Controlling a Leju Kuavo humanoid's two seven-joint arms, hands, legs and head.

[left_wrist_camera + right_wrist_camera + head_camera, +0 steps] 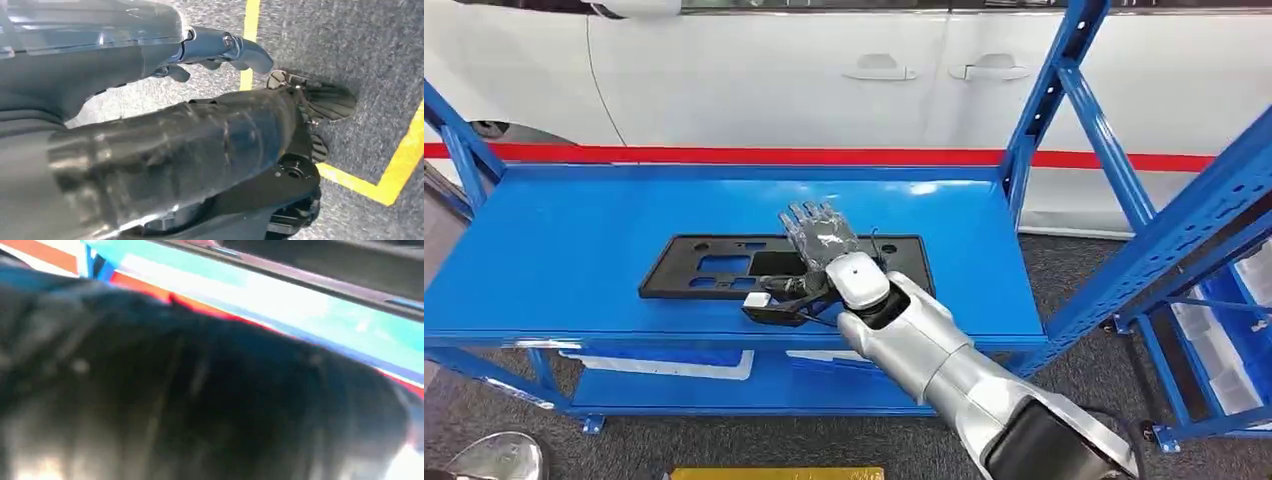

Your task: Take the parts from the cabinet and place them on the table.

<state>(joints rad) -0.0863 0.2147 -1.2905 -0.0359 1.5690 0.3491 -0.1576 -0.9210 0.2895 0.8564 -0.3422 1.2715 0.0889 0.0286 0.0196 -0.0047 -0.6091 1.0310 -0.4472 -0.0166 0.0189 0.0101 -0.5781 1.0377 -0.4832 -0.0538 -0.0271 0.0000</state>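
The right hand [822, 240] lies stretched out over the black part [699, 266], its fingers [809, 218] straight and a little apart, pointing away from the robot toward the white car [824, 70]. The palm faces down and sits on or just above the part's middle; I cannot tell whether it presses on it. The thumb [786, 287] reaches out to the hand's left, low against the part's near edge, and whether it hooks under that edge cannot be told. So the hand looks flat and spread, with no clear hold on the part.

The part is a long flat black frame with cut-outs. It lies on the blue shelf [544, 250] beneath the hand, running out to both sides of it, farther to the left than to the right. Its near edge is close to the shelf's front rim, just ahead of the wrist.

Beyond the fingertips the shelf top goes on to a red stripe [724, 156] low on the car. A blue upright [1049, 90] stands to the hand's right.

The left hand [220, 47] hangs above grey floor [370, 45] with yellow lines [250, 30]; its fingers are stretched out nearly straight and hold nothing. The right wrist view is too blurred to read.
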